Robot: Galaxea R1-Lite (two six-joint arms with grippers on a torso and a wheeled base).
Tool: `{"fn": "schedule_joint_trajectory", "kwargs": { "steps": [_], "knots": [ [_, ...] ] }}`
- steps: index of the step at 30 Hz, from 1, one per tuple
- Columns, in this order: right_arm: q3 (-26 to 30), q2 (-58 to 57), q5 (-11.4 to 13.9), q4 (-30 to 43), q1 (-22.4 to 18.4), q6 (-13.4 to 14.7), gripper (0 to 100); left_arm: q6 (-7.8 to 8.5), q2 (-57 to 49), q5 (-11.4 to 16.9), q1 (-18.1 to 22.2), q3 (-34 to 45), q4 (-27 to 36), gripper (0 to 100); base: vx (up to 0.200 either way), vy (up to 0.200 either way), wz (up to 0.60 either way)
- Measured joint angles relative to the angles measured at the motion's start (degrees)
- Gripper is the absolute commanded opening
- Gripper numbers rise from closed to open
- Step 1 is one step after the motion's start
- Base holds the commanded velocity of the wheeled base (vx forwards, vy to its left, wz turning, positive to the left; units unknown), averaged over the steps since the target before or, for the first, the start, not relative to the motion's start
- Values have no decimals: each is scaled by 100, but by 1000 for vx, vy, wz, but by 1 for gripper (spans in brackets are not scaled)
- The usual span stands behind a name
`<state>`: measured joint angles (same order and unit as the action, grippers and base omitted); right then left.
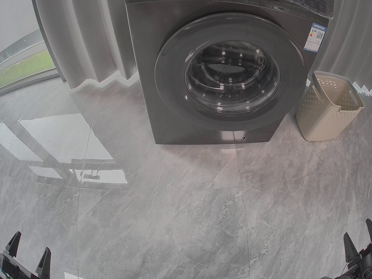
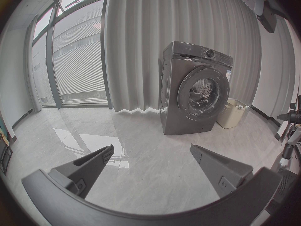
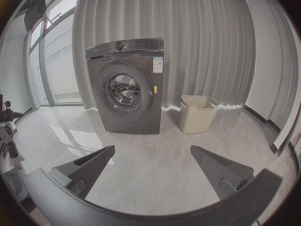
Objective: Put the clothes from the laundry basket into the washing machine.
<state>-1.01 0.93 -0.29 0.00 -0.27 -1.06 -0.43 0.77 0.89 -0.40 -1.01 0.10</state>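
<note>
A dark grey front-loading washing machine [image 1: 228,62] stands ahead on the tiled floor, its round glass door [image 1: 231,74] shut. To its right sits a beige perforated laundry basket [image 1: 329,107]; no clothes are visible in it. The same washing machine [image 2: 196,87] and basket [image 2: 231,113] appear far off in the left wrist view, and the washing machine [image 3: 127,87] and basket [image 3: 197,113] likewise in the right wrist view. My left gripper [image 2: 152,151] is open and holds nothing, low at the left [image 1: 29,250]. My right gripper [image 3: 152,151] is open too, low at the right [image 1: 360,239].
Pale pleated curtains [image 1: 85,31] hang behind the machine and basket. A tall window [image 2: 75,57] lies to the left. Glossy grey floor tiles [image 1: 174,206] spread wide between me and the machine. My own right arm shows at the right side of the left wrist view.
</note>
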Motion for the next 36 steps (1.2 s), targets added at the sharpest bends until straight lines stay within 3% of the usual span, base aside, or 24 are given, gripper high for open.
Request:
{"fn": "schedule_joint_trajectory", "kwargs": {
  "steps": [14,20,28,36],
  "knots": [
    [0,0,5,0,-6,27,100,7,-9,-27,-1,0,-2,100,0,-200,0],
    [-336,1,59,-257,6,122,100,22,-9,-23,-1,0,0,100,0,0,0],
    [-1048,811,519,-317,290,385,100,21,-6,-21,2,0,-5,100,75,0,0],
    [-1204,2788,902,-1436,928,727,100,-1,-4,-24,0,0,-2,100,200,0,0]
  ]
}}
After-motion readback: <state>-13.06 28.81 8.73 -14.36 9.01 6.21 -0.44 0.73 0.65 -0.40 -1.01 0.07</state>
